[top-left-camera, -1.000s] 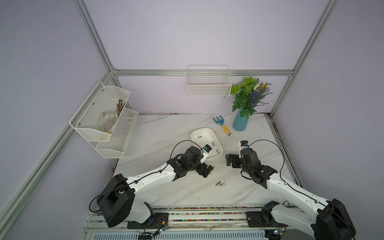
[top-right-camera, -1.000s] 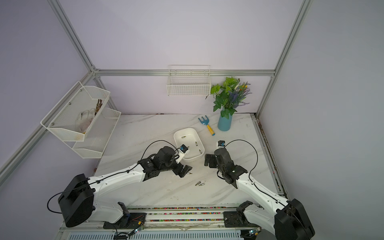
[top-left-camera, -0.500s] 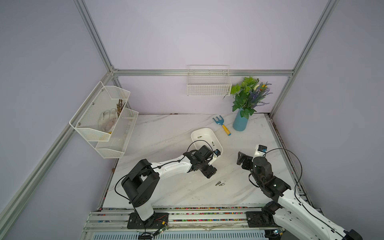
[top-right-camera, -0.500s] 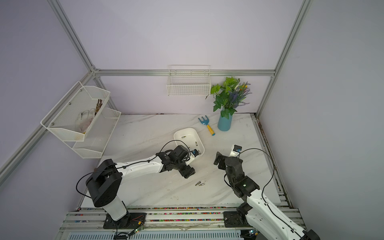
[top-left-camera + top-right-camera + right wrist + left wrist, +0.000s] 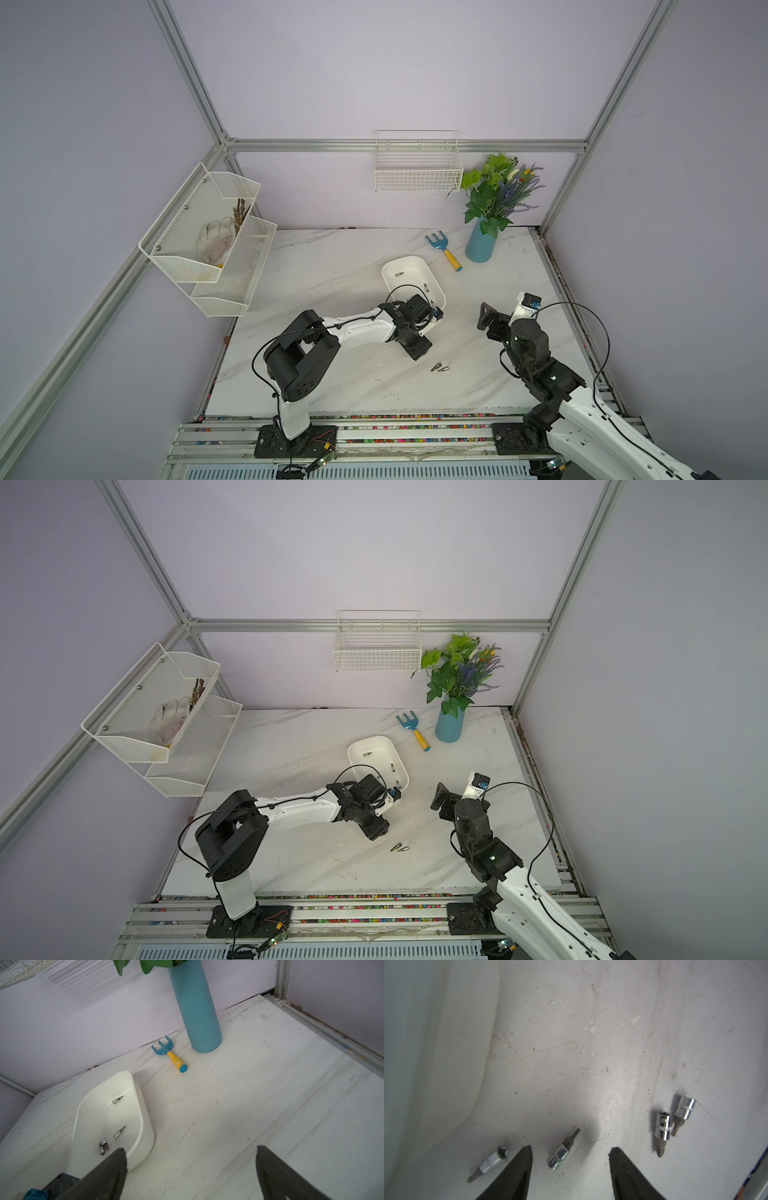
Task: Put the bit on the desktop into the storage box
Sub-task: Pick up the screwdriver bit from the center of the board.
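The left fingers (image 5: pixel 517 1172) hang low over the bench (image 5: pixel 374 386), just below the storage box (image 5: pixel 415 270), which sits near the centre in both top views. They stand apart and clamp nothing. One bit (image 5: pixel 563 1147) lies on the bench between their tips, touching neither. A second bit (image 5: pixel 488 1162) lies just outside one finger. A touching pair of bits (image 5: pixel 439 368) rests on the bench just to the lower right of that arm's wrist. Several stored bits (image 5: pixel 119 1132) already lie in the box. The right fingers (image 5: pixel 104 1172) are spread wide and empty, over the bench to the right of the box.
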Robot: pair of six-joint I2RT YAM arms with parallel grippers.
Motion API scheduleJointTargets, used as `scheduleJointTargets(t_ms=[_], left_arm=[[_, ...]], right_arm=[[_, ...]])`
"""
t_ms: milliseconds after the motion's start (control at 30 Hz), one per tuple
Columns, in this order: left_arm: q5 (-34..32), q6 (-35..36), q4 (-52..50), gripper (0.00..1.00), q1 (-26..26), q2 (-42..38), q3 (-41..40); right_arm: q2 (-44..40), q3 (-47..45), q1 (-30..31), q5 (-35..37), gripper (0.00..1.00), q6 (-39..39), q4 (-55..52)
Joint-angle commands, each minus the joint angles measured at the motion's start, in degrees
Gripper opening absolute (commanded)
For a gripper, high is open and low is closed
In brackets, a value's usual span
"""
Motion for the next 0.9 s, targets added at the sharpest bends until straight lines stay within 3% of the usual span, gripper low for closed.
scheduleJointTargets(t_ms=[0, 433, 867], left_arm=[[-0.7, 0.3, -0.8, 0.61, -0.5, 0.6, 2.0], [-1.8, 0.5, -3.4, 0.5, -1.8, 2.8, 3.4], [-4.4, -1.0, -8.8, 0.32, -3.0, 4.0, 5.0]], right_arm=[[0.0, -0.1, -0.2, 1.0, 1.0, 0.4, 1.5], [0.1, -0.2, -0.2, 0.9, 1.0, 0.3, 1.5], [0.0, -0.2, -0.3, 0.9, 1.0, 0.3, 1.5]])
